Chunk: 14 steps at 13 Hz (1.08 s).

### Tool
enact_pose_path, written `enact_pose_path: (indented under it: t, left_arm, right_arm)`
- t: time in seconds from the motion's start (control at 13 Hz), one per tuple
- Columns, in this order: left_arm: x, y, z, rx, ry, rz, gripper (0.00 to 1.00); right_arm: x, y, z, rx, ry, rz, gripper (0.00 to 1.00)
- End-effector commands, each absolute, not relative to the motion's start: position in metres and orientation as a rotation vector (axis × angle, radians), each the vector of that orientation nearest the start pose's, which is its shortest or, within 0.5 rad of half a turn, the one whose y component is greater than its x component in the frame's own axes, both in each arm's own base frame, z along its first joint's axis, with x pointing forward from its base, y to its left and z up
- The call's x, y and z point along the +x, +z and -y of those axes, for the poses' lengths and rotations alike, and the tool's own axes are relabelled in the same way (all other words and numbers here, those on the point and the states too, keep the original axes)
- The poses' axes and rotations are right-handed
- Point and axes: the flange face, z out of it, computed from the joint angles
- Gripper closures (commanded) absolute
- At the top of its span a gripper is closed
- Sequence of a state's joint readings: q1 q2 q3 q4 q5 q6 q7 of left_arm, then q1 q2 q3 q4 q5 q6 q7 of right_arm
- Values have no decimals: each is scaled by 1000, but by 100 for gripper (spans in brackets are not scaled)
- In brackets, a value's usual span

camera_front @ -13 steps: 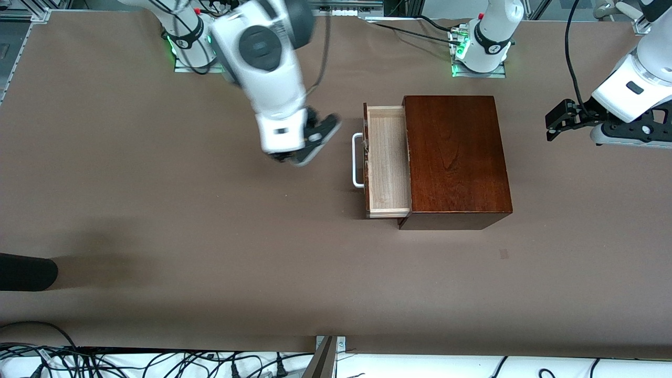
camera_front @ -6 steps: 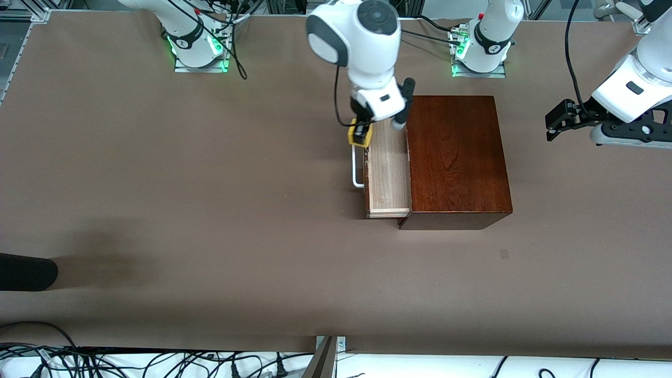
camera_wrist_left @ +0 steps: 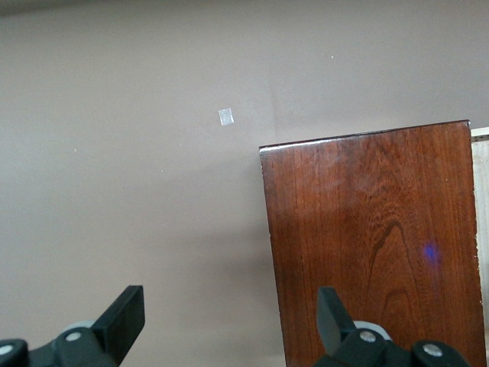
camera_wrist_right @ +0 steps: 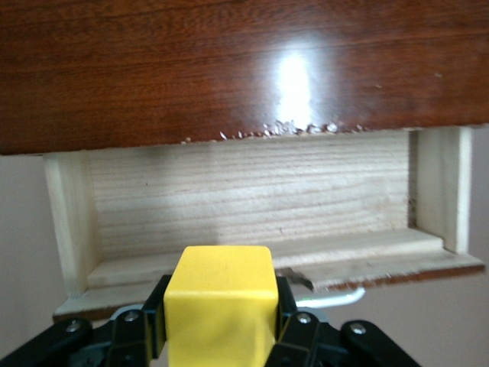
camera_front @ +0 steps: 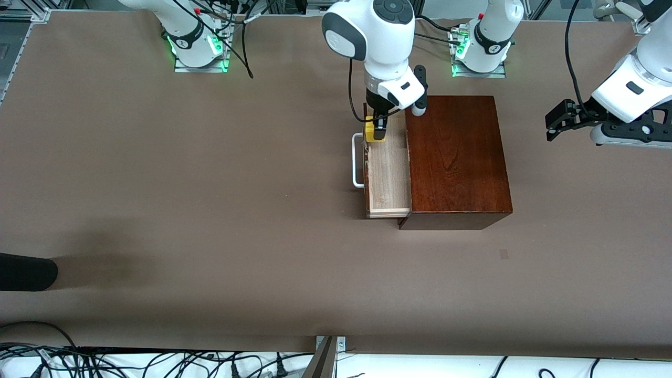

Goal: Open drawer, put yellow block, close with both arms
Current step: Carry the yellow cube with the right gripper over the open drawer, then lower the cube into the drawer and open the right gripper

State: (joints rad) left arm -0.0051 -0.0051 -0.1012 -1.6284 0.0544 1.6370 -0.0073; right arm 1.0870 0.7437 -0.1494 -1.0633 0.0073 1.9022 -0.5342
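Note:
The drawer point(camera_front: 389, 176) stands pulled open from the dark mahogany box point(camera_front: 454, 157), its pale tray bare and its white handle point(camera_front: 358, 160) pointing toward the right arm's end. My right gripper point(camera_front: 376, 135) is shut on the yellow block point(camera_front: 375, 133) and holds it over the tray's end closest to the robot bases. In the right wrist view the block point(camera_wrist_right: 221, 306) sits between the black fingers, above the tray point(camera_wrist_right: 244, 191). My left gripper point(camera_front: 555, 122) waits open above the table, off the box toward the left arm's end, with nothing between its fingers point(camera_wrist_left: 126, 317).
A dark rounded object point(camera_front: 26, 271) pokes onto the table at the right arm's end. A small pale patch point(camera_front: 504, 254) marks the table nearer to the front camera than the box. Cables point(camera_front: 157, 362) run along the near edge.
The right arm has swung from over the bare table to above the open drawer, carrying the yellow block. The left arm has not moved.

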Motion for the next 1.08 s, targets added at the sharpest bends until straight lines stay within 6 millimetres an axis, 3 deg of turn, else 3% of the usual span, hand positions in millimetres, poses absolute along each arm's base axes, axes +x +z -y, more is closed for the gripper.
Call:
enact_pose_path:
  t: [0.0, 1.0]
  left_arm:
    - [558, 612, 55, -3109, -21, -181, 0]
    - [558, 612, 55, -3109, -21, -178, 0]
  right_arm:
    - [420, 383, -653, -2300, -221, 2261, 94]
    - [421, 337, -663, -2259, -226, 2312, 94]
